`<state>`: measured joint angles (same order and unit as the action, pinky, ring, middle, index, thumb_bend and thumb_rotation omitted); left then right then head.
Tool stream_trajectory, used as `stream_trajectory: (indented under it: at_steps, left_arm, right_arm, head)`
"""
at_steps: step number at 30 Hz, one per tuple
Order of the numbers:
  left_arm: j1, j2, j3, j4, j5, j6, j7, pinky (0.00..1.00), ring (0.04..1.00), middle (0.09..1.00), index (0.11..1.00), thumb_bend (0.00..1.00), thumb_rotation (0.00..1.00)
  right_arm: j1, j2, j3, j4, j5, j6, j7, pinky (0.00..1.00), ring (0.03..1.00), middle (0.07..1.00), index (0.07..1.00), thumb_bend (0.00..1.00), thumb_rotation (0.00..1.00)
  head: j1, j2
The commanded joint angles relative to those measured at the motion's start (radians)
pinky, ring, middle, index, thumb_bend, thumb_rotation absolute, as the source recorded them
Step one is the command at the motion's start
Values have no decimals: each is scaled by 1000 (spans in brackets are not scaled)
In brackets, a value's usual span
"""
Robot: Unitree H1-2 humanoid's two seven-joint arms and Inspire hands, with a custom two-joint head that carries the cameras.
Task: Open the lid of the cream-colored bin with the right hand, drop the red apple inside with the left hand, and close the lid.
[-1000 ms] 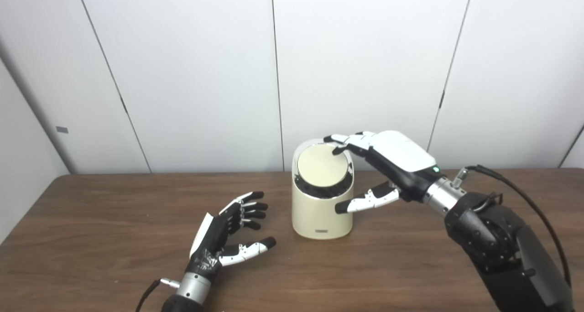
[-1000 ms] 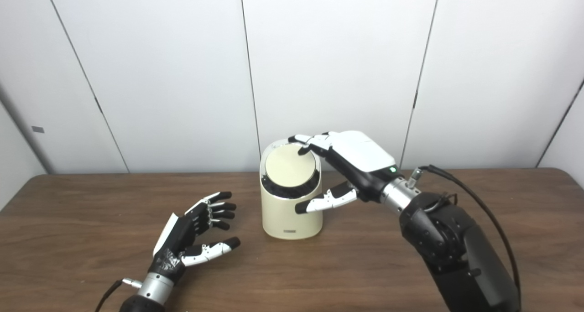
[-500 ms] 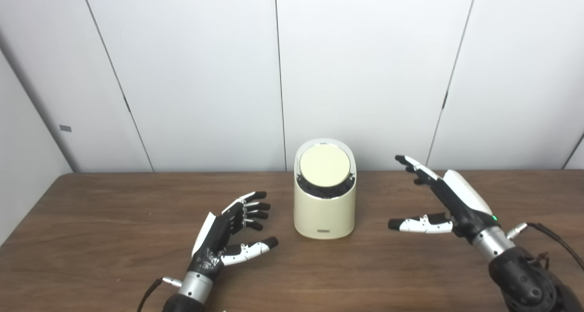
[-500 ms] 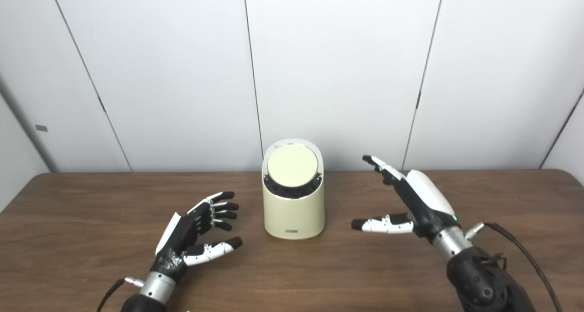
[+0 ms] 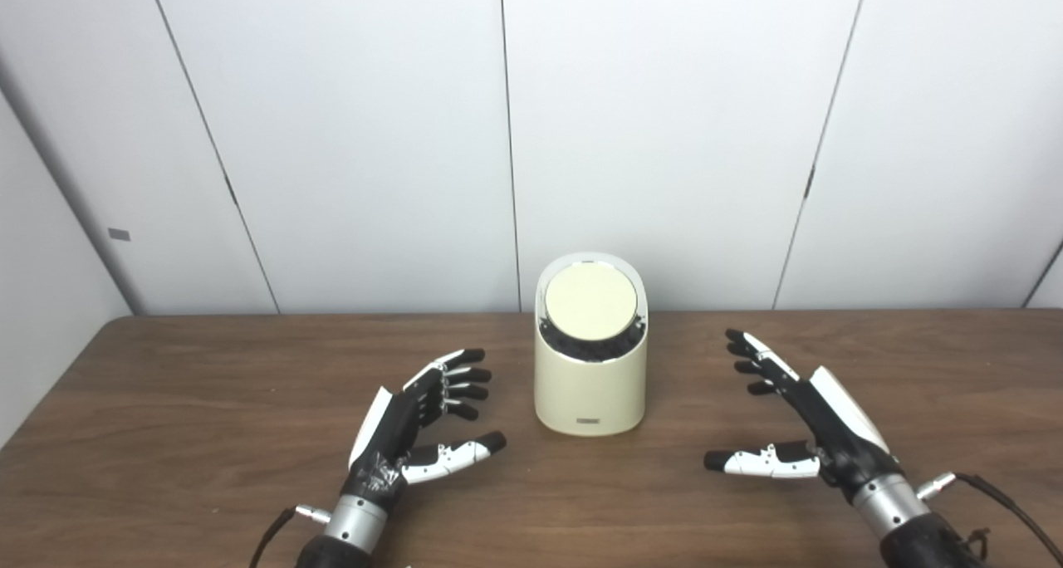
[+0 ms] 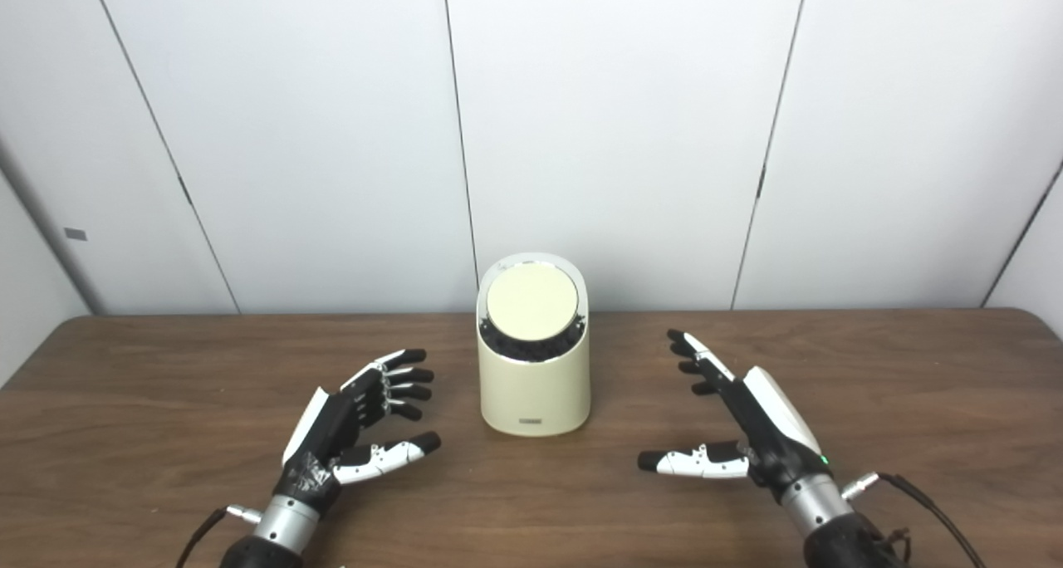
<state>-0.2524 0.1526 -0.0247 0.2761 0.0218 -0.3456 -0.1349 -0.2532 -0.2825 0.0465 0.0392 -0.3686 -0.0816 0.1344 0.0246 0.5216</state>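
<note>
Your cream-colored bin (image 5: 590, 377) stands upright near the middle of the table (image 5: 166, 435), a smooth, matte, rounded cylinder with a slanted top and a small dark label low on its front face. Its lid (image 5: 590, 301) is a flat, pale round disc tilted toward you, seated in a shiny chrome rim with a dark band showing beneath its lower edge; it sits closed. The table is a dark brown wood-grain surface with long horizontal streaks and a rounded edge, and behind it run plain white wall panels (image 5: 664, 119) split by thin dark seams. You will not find the red apple anywhere in either view. Your left hand (image 5: 413, 423) rests low over the table to the left of the bin, well apart from it, palm turned inward, its black-and-white segmented fingers spread and slightly curled with the thumb stretched toward the bin, holding nothing. Your right hand (image 6: 751, 423) lies to the right of the bin, also clear of it, its glossy white back plate facing up and outward, fingers extended and fanned toward the wall, thumb pointing left across the table, empty as well. A metal wrist cuff and a black cable (image 6: 930, 506) trail from the right wrist.
</note>
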Motion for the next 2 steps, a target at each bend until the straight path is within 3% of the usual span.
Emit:
stream_trajectory:
  at_steps: [1,2]
  left_arm:
    - [8,-1,4,11,-27,-49,-8,618,711,763,842,763,165]
    - [9,-2,7,11,-41,-49,-13,624,712,763,842,753,156]
  right_arm:
    - [-25,10,-14,-12,46,-45,-31,812,894,923,933,784,304]
    - [-21,16,-14,-8,60,-61,-33,796,886,926,933,777,267]
  head:
    - [-12,-7]
    - [-21,-10]
